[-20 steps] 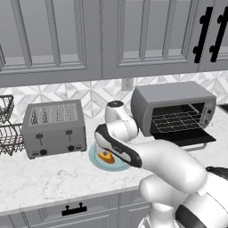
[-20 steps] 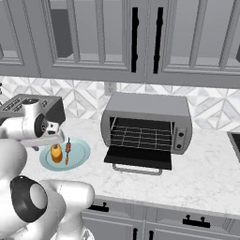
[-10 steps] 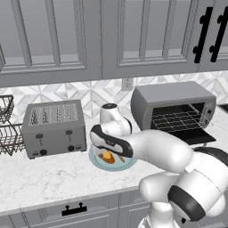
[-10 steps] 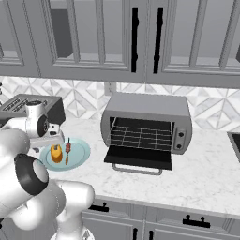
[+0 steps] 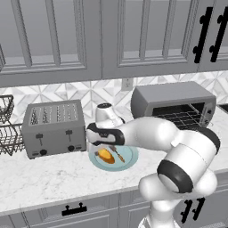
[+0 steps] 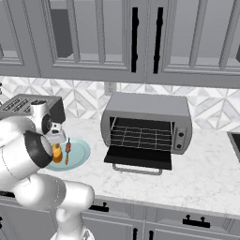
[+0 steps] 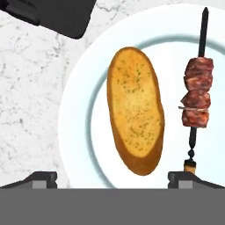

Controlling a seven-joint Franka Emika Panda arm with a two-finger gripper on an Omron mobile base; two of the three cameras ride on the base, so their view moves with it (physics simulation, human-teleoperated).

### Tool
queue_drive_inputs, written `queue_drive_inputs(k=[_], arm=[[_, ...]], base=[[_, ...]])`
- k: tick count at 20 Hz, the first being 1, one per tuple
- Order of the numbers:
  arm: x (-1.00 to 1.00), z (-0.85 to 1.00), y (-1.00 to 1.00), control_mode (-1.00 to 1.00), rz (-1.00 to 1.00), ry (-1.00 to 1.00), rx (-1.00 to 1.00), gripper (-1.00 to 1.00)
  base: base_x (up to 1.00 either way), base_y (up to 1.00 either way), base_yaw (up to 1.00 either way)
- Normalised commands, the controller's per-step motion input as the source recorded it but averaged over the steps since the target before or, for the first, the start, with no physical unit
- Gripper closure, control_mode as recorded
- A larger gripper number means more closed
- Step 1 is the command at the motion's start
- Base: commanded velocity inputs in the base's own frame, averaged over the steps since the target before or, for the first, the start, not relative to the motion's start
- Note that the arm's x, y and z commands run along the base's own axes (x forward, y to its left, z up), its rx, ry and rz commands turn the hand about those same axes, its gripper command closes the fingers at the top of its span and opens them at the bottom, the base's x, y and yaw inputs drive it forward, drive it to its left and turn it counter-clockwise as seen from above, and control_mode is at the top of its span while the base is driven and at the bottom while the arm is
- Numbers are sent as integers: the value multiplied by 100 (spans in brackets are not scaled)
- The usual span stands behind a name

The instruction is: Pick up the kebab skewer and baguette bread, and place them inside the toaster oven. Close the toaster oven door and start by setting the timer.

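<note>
Hand view: the baguette (image 7: 135, 114) and skewer (image 7: 197, 92) are seen side by side on the plate (image 7: 79, 110) — skewer at 3 o'clock of the loaf. The end effector (image 7: 114, 178) is held wide, empty. Nothing is loaded — the oven (image 6: 147, 124) door (image 6: 138, 157) is left open.

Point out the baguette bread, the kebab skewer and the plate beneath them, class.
baguette bread (image 7: 135, 115): hand view, middle of its golden crust.
kebab skewer (image 7: 197, 93): hand view, middle meat chunk.
plate (image 7: 79, 110): hand view, bare white rim beside the loaf.
</note>
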Motion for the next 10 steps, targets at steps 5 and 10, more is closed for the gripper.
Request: queue_drive_inputs(k=[5, 10], arm=[[10, -19, 1, -100, 1, 0, 0, -100], [0, -33, 0, -100, 2, 0, 0, -100]], base=[[0, 0, 0], [0, 0, 0]])
